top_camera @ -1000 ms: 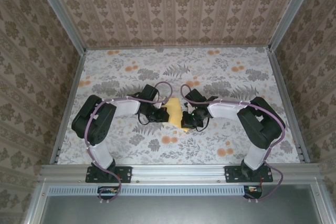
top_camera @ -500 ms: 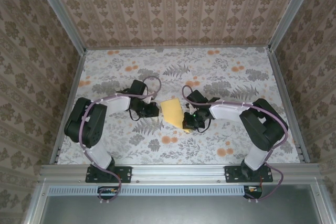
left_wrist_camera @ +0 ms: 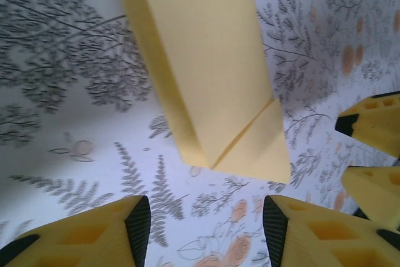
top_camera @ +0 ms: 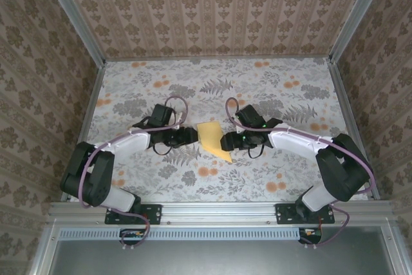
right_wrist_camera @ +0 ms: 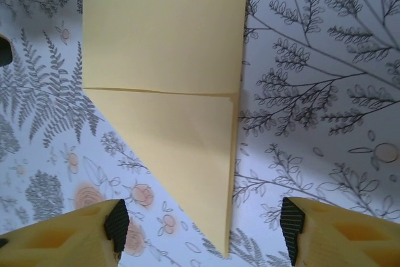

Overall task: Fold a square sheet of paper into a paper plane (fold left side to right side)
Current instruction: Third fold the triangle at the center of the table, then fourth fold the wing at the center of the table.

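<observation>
Floral worktop [top_camera: 290, 94] carries our folded sheet of paper [top_camera: 212, 137] flat at centre, its long axis running 11 to 5 o'clock, tip at 5. Our left fingers [top_camera: 190, 135] sit released at its 9, right fingers [top_camera: 225, 141] released at its 3, slightly nearer, we judge.
</observation>
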Available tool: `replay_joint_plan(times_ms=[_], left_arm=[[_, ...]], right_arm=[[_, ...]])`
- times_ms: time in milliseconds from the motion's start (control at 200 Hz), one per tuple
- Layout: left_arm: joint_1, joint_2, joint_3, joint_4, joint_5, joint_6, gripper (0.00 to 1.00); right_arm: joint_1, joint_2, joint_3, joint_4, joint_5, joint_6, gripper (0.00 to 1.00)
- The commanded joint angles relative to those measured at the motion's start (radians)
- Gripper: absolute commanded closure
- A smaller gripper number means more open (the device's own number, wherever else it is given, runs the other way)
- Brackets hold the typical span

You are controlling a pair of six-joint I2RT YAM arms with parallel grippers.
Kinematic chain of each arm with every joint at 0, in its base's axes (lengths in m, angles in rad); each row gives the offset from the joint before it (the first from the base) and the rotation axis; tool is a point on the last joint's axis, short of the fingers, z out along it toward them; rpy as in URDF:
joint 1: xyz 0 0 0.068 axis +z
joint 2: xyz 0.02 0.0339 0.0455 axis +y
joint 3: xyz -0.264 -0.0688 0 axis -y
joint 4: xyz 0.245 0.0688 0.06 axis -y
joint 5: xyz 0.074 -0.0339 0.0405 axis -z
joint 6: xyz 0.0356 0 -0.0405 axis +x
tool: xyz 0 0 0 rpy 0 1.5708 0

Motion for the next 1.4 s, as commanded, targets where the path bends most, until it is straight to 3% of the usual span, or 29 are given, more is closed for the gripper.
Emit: replay_joint_plan(times_ms=[0,360,535,680,1270,1395], left_arm=[[-0.026,0.024,-0.002,0.113,0.023,-0.103,0.46],[-0.077,0.179,0.059,0.189,0.030,-0.156,0.47],[-0.090,0.212,0.092,0.227,0.051,-0.181,0.67],[-0.090,0.194,0.103,0.220,0.044,-0.190,0.74],[-0.093,0.182,0.144,0.202,0.058,-0.225,0.78],[-0.093,0.175,0.145,0.195,0.055,-0.225,0.77]], right_arm=[[-0.002,-0.018,0.022,-0.019,0.065,-0.105,0.29],[0.085,-0.080,-0.015,-0.013,0.168,-0.166,0.28],[0.150,-0.055,-0.034,0.046,0.194,-0.176,0.28],[0.208,-0.004,-0.022,0.074,0.243,-0.195,0.31],[0.247,0.144,0.043,0.101,0.359,-0.196,0.44],[0.247,0.152,0.044,0.096,0.373,-0.192,0.55]])
